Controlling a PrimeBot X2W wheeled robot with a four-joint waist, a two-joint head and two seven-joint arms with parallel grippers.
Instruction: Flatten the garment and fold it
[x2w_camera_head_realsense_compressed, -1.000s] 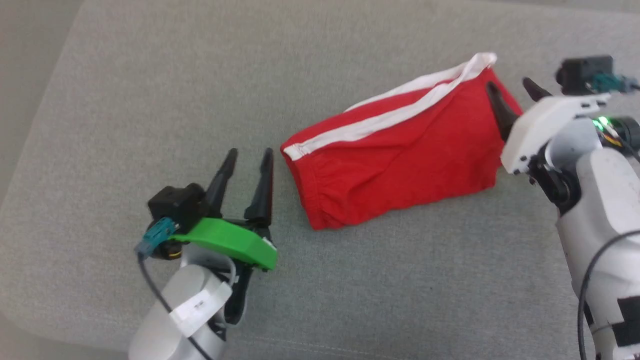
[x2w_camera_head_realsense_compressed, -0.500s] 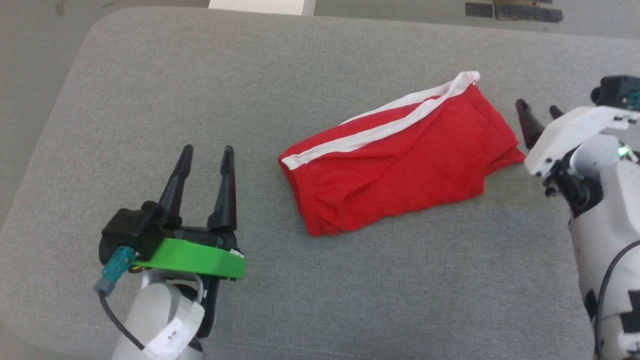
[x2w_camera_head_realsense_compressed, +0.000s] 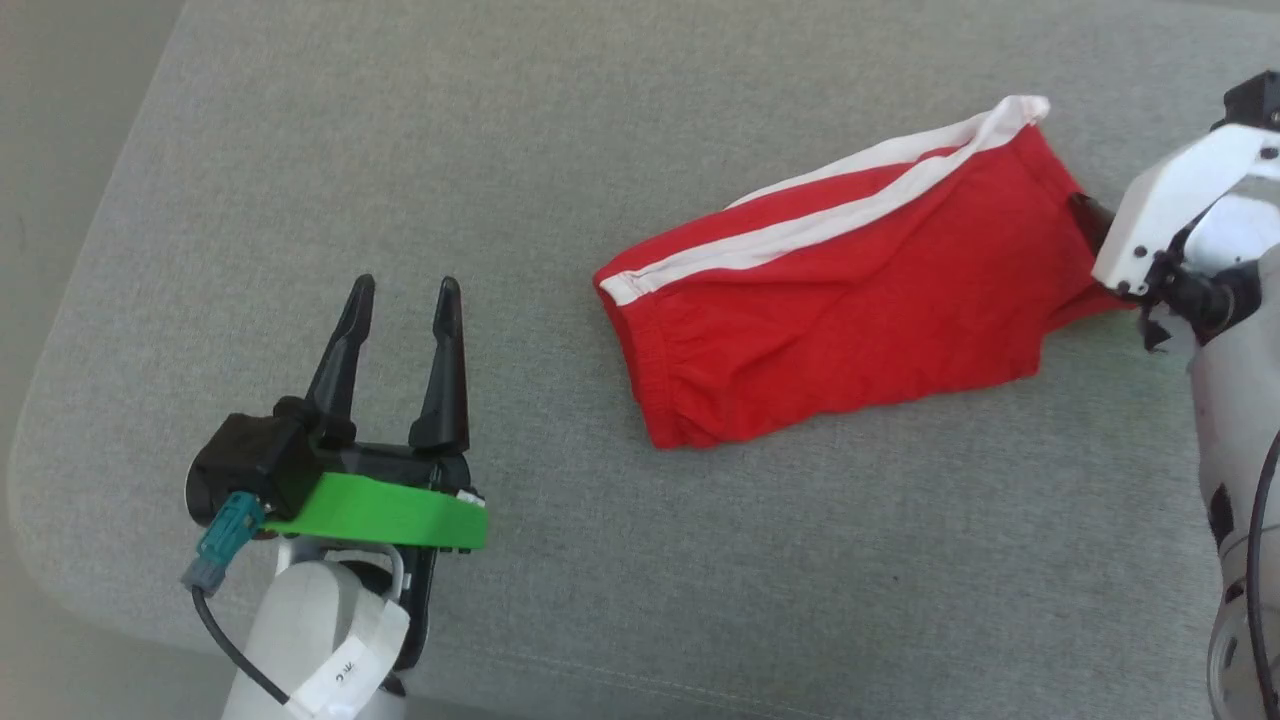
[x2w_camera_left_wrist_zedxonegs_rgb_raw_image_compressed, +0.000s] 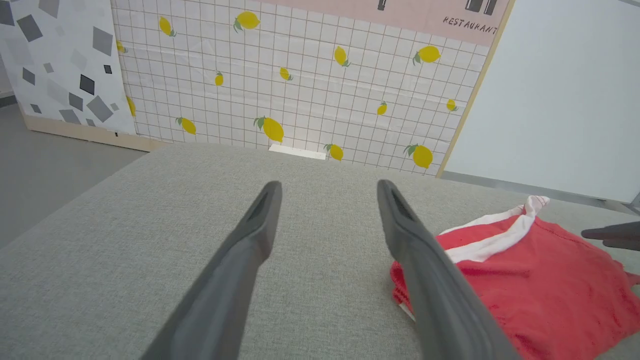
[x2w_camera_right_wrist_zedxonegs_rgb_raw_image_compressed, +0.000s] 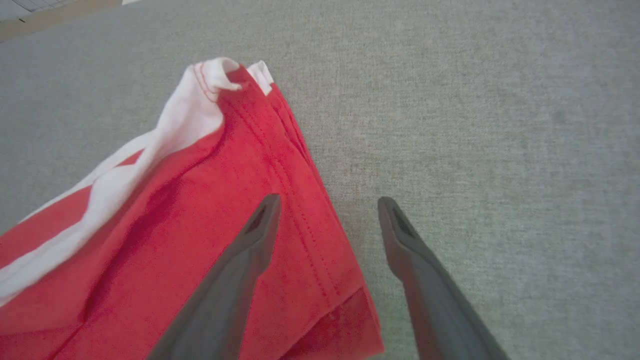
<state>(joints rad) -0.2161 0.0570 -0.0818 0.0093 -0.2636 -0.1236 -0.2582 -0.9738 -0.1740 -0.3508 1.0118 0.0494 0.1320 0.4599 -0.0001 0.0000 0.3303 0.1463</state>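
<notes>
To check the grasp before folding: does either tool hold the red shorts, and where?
Nothing is held. The left tool is open, apart from the shorts. The right tool is open too, astride their hem edge, not closed on it.

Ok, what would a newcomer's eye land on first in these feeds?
The bright red shorts with white stripes, lying right of centre on the grey cushion. Then the green-collared left gripper, open and clear of them, and the right gripper, open astride their right-hand edge.
</notes>
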